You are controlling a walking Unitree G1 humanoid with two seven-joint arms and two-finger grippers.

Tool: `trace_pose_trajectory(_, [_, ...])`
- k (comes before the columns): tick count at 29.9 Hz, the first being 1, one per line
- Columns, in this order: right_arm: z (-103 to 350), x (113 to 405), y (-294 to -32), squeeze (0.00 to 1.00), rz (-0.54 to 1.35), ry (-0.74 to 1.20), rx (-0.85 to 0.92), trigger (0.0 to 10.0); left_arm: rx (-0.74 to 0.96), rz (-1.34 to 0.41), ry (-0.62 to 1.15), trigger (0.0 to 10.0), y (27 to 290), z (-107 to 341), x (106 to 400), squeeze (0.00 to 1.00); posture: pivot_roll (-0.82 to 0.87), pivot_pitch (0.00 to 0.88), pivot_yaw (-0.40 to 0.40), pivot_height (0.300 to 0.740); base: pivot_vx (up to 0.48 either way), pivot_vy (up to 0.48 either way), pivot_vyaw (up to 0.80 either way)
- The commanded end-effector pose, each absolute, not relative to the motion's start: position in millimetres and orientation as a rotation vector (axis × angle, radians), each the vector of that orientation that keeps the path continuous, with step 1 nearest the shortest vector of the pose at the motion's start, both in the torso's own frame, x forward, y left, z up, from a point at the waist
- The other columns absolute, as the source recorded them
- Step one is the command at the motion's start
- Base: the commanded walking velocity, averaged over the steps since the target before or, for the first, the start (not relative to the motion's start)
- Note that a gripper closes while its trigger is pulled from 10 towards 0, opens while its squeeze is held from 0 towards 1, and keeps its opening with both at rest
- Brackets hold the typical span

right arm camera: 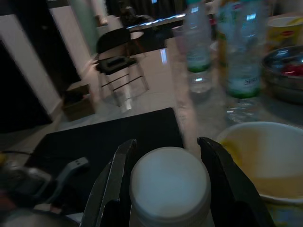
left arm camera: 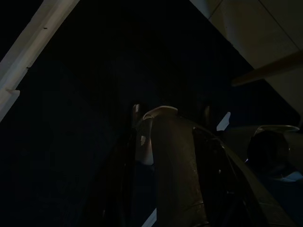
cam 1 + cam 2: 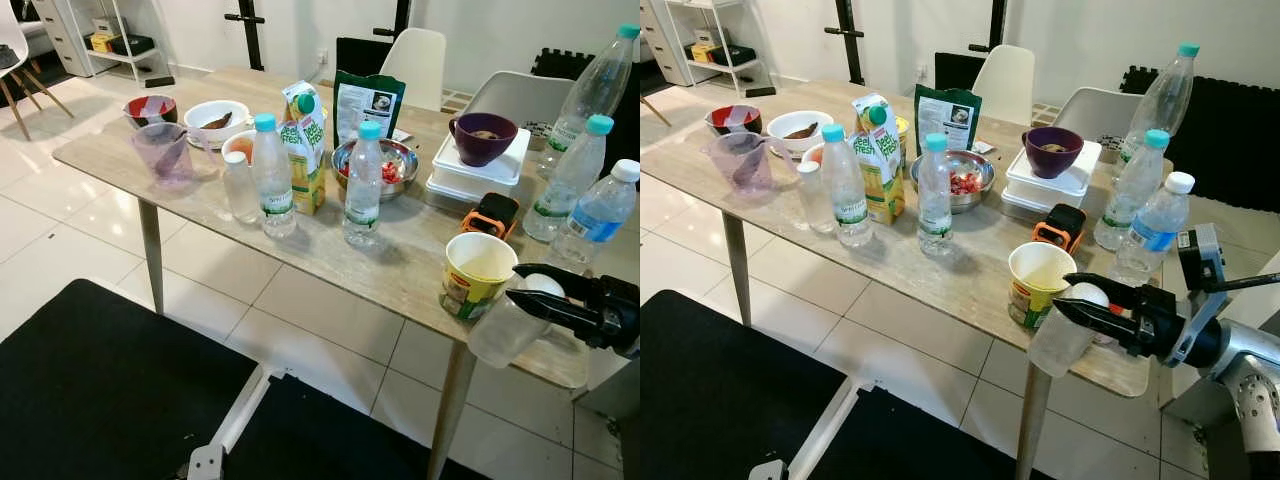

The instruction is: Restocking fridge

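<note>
Two black fingers of the right gripper (image 3: 1072,309) are clamped on either side of a small clear bottle with a white cap (image 3: 1068,331), holding it tilted at the near corner of the wooden table (image 3: 200,215); the wrist view shows the fingers (image 1: 115,178) pressed against both sides of the cap, bottle (image 1: 170,187) seated between them; a yellow paper cup (image 3: 1038,285) stands just beside the gripped bottle, on the side toward the robot's left, nearly touching it; just beyond the cup sits an orange-and-black device (image 3: 1060,226); farther out from the claw, past the device, a purple bowl (image 3: 1053,151) rests on a stack of white containers (image 3: 1050,184); three clear water bottles (image 3: 1152,227) stand near the claw along the table's right edge, the closest with a white cap and blue label, the other two teal-capped; well apart from the claw toward the left stand two more teal-capped water bottles (image 3: 364,186), a green-and-yellow juice carton (image 3: 304,147), a steel bowl with red contents (image 3: 381,167), a dark snack bag (image 3: 366,104), a tinted measuring jug (image 3: 163,153) and two bowls at the far end (image 3: 217,121); left gripper (image 2: 170,156): wrist view very dark, dark shape over black mat, finger state cannot be told.
</note>
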State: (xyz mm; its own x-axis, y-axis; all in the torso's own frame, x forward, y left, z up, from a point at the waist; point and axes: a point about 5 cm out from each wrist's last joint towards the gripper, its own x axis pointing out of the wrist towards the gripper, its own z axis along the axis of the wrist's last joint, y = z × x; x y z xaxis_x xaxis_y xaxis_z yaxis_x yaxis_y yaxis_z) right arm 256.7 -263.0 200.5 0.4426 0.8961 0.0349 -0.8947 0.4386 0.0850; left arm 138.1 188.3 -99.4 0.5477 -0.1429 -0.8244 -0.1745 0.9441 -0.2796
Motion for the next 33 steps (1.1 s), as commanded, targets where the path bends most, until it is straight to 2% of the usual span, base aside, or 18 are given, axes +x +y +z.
trace_pose_trajectory(1, [198,254,-254,0.0,1.169,0.021,0.112,10.0,-0.364,0.016,1.019,10.0,184,-102,133,0.0,-0.03,0.068,0.006,0.74,0.0,0.0,0.0])
trace_pose_trajectory(12, [171,244,-214,0.0,1.335,0.126,0.192,10.0,-0.364,0.017,1.027,10.0,185,-103,131,0.0,-0.03,0.066,0.003,0.74,0.0,0.0,0.0])
trace_pose_trajectory(16, [165,244,-213,0.0,1.334,0.159,0.187,10.0,-0.367,0.013,1.023,10.0,184,-102,132,0.0,-0.03,0.067,0.005,0.74,0.0,0.0,0.0])
trace_pose_trajectory(19, [145,243,-211,0.0,1.309,0.265,0.158,10.0,-0.37,0.012,1.024,10.0,183,-103,131,0.0,-0.03,0.069,0.004,0.74,0.0,0.0,0.0])
trace_pose_trajectory(20, [126,241,-211,0.0,1.279,0.368,0.122,10.0,-0.369,0.015,1.03,10.0,183,-103,129,0.0,-0.03,0.069,0.004,0.74,0.0,0.0,0.0])
trace_pose_trajectory(23, [96,237,-215,0.0,1.223,0.505,0.082,10.0,-0.37,0.016,1.032,10.0,183,-103,129,0.0,-0.03,0.069,-0.001,0.74,0.0,0.0,0.0])
trace_pose_trajectory(26, [90,236,-216,0.0,1.215,0.527,0.089,10.0,-0.371,0.016,1.031,10.0,183,-103,129,0.0,-0.03,0.069,-0.001,0.74,0.0,0.0,0.0])
trace_pose_trajectory(33, [39,226,-231,0.0,1.07,0.727,0.009,10.0,-0.373,0.007,1.025,10.0,181,-103,130,0.0,-0.02,0.066,-0.003,0.74,0.0,0.0,0.0])
